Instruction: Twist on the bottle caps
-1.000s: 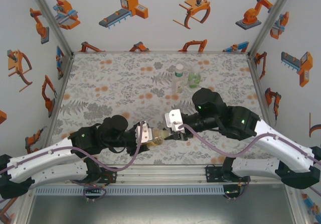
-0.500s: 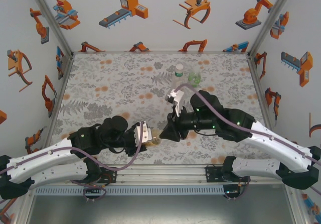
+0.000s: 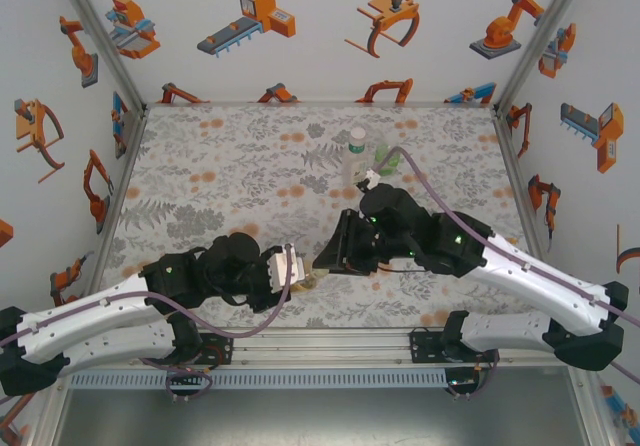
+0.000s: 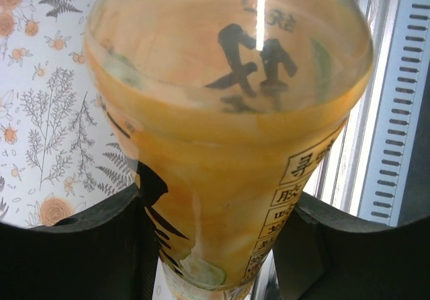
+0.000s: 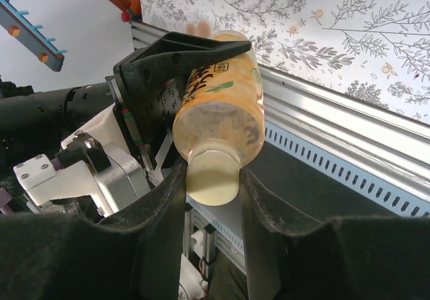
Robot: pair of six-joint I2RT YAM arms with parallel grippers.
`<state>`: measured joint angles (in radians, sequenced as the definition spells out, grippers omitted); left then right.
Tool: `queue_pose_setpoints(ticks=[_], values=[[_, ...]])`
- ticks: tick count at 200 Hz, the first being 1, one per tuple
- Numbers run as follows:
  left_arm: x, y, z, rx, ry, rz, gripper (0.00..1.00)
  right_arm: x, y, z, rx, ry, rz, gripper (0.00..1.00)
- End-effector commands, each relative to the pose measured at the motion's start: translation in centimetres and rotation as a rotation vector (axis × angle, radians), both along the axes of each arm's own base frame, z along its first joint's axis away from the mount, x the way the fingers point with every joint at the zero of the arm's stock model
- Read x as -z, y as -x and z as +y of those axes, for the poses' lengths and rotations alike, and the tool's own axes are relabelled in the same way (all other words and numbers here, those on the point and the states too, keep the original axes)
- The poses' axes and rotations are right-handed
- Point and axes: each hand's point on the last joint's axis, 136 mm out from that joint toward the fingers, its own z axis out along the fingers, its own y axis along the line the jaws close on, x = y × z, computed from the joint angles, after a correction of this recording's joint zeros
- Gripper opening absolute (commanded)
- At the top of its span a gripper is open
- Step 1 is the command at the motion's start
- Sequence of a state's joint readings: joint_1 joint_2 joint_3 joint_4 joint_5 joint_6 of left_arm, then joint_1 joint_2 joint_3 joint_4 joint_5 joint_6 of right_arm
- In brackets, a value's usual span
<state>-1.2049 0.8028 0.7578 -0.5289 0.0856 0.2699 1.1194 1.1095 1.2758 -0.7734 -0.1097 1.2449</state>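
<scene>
The orange bottle (image 5: pixel 218 101) is held tilted in the air above the near edge of the table (image 3: pixel 220 166), its neck turned toward the right arm, and its pale yellow cap (image 5: pixel 213 175) sits on that neck. From the right wrist view the cap looks square on the mouth, but how far down the thread it has gone cannot be told. The right gripper (image 5: pixel 212 177) is closed tight on the cap, a finger on either side, while the left gripper (image 4: pixel 215 239) is clamped round the bottle's body, so one arm braces it and the other turns. I judge this cap to be mid-tightening, not finished, since both arms are engaged on it. Well apart, at the far side of the table, the clear bottle (image 3: pixel 354 156) stands upright with what looks like a white top on it, and the green bottle (image 3: pixel 386 156) stands just beside it, partly behind the right arm's cable; whether that one is capped is too small to tell. So at least one cap is in hand, and perhaps another remains
</scene>
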Motion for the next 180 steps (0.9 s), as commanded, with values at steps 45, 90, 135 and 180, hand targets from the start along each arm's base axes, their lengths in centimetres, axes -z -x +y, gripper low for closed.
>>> queue_pose_setpoints(ticks=[45, 90, 135, 180], values=[[-3.6, 0.4, -1.9, 0.053, 0.144, -0.026, 0.0, -5.1, -1.3, -0.6, -0.127, 0.017, -0.341, 0.62], [-3.9, 0.8, -2.0, 0.072, 0.151, -0.02, 0.0, -9.4, 0.2, 0.2, -0.411, -0.039, -0.717, 0.69], [-4.3, 1.5, -2.1, 0.106, 0.162, 0.001, 0.0, -11.2, 5.1, 0.1, -0.825, -0.128, -1.098, 0.69], [-4.8, 1.9, -2.1, 0.129, 0.171, 0.01, 0.0, -8.9, 8.2, -0.3, -1.219, -0.113, -1.297, 0.6]])
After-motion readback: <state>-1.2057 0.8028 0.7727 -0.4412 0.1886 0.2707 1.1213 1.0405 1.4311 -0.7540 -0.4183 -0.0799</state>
